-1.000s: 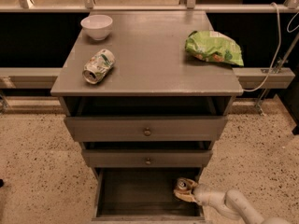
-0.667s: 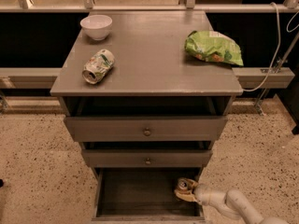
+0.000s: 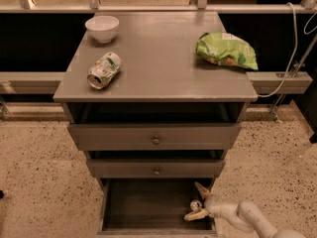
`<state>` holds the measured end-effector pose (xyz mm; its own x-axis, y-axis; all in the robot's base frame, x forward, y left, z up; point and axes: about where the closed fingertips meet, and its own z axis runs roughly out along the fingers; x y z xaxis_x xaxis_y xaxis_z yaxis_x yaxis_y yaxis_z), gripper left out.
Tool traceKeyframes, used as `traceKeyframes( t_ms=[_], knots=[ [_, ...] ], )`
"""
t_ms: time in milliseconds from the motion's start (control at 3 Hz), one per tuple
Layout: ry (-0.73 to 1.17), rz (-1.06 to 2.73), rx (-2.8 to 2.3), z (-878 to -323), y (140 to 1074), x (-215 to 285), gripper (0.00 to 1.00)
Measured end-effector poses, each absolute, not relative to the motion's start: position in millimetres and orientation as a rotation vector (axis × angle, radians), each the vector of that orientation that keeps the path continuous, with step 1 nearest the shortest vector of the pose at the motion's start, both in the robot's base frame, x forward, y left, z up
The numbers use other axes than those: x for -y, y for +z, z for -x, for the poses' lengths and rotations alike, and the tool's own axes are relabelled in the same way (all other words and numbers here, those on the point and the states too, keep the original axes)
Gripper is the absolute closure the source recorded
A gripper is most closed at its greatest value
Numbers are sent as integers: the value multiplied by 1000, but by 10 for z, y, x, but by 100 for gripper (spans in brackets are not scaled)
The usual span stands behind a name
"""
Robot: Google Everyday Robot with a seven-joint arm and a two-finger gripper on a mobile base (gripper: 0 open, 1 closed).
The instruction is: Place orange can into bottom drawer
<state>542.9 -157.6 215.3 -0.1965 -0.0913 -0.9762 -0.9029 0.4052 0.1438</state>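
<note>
Silver shows at the top of the orange can point(image 3: 195, 205), which sits low in the right front corner of the bottom drawer point(image 3: 143, 202), close to its right wall; little of the can's side is visible, so its colour is hard to read. The gripper point(image 3: 194, 201) reaches into that same corner from the lower right, its pale arm point(image 3: 247, 217) trailing out past the drawer's edge. A second ago the fingers point(image 3: 201, 189) were closed around the can; now they are spread wide, one angled up towards the back and one down towards the front, with the can between them and apparently no longer pinched. That reads as a release; the can seems to stand on the drawer floor, though whether it is fully settled and upright cannot be told.

If so, the placing itself is as good as done; what remains is to draw the gripper back without a finger clipping the can and tipping it. On the counter point(image 3: 158, 58) nothing has moved; the white bowl point(image 3: 102, 28), the crushed can point(image 3: 104, 70) and the green bag point(image 3: 226, 50) lie where they lay; the two upper drawers point(image 3: 156, 137) are only slightly out.
</note>
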Motion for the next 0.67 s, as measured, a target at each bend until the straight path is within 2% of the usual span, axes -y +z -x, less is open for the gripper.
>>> traceKeyframes(
  t_ms=[667],
  knots=[
    [955, 903, -1577, -5291, 2130, 1704, 0]
  ],
)
